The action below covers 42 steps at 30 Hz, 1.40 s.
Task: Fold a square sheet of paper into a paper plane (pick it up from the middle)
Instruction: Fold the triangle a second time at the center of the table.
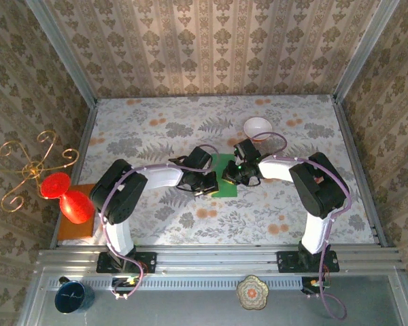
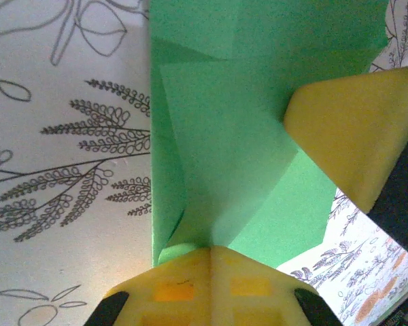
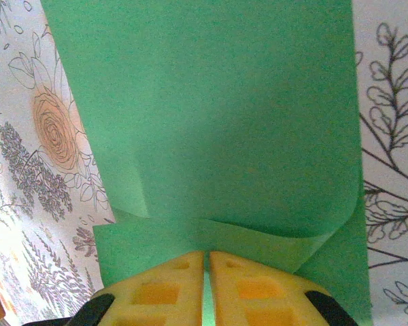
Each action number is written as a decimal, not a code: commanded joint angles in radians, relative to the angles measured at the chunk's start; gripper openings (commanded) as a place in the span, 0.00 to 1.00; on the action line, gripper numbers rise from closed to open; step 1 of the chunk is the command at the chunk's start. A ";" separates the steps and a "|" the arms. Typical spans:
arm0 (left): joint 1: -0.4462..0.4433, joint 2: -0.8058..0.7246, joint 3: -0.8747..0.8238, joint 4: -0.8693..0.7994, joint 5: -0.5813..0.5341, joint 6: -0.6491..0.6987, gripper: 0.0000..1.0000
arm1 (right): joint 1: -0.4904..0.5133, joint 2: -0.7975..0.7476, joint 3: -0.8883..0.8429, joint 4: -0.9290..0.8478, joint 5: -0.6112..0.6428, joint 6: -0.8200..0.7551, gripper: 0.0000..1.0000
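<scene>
1. The worktop carries the square sheet of paper at its middle, lying partly folded between the two arms.
2. You are, in my judgement, early to midway. The left wrist view shows slanted creases and overlapped layers, and the right wrist view shows one edge curled up into a flap. There is no narrow dart yet, so the plane's long folds are left to do.
3. Your right gripper is nearly closed, its fingers slightly apart over that curled flap.
4. Your left gripper is fully closed, its tips at the folded edge. I cannot tell whether it pinches or only presses.
5. The gold wire stand, the orange board, the red vase and the white bowl sit well apart. Only the two wrists crowd each other.
</scene>
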 commanded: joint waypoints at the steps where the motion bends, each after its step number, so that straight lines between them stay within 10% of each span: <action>1: 0.010 0.012 -0.016 -0.006 -0.011 0.007 0.01 | -0.005 0.000 -0.027 -0.046 0.047 0.010 0.15; 42: 0.013 0.019 -0.028 -0.036 -0.001 0.011 0.00 | 0.055 -0.030 -0.018 -0.020 -0.093 -0.070 0.10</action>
